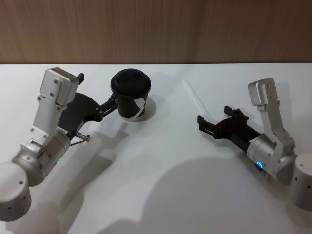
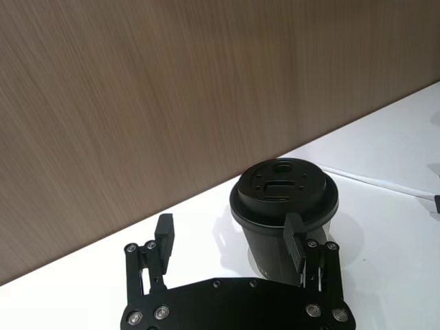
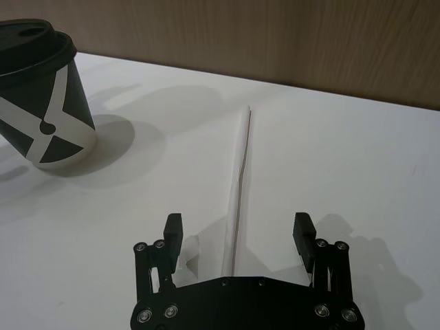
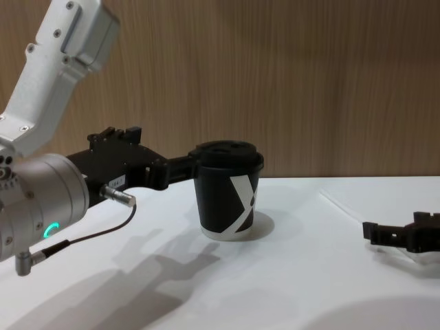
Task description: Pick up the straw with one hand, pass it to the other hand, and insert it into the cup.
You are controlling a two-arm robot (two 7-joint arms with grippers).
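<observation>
Nearest of all, the right gripper [image 3: 237, 230] sits low over the white table [image 1: 161, 185] with its jaws spread wide and nothing in them; the straw [image 3: 240, 155] lies flat on the table, its near end between those open fingers and the rest pointing away toward the back; nothing grips it, so the pick-up has not yet happened. Farther over on the robot's left, the left gripper [image 2: 229, 234] is also wide open and empty, with one finger just beside the cup [image 1: 132, 107], though whether it touches cannot be told; the cup stands upright with its black lid [image 2: 282, 185] on, well apart from the straw. Judging by this, none of the task is done; the grasp, the pass from one gripper to the other and the insertion through the lid all remain. As for lettering, the cup carries only a white angular mark [image 4: 242, 199] and no readable words; behind everything runs a plain wooden wall [image 1: 156, 29].
</observation>
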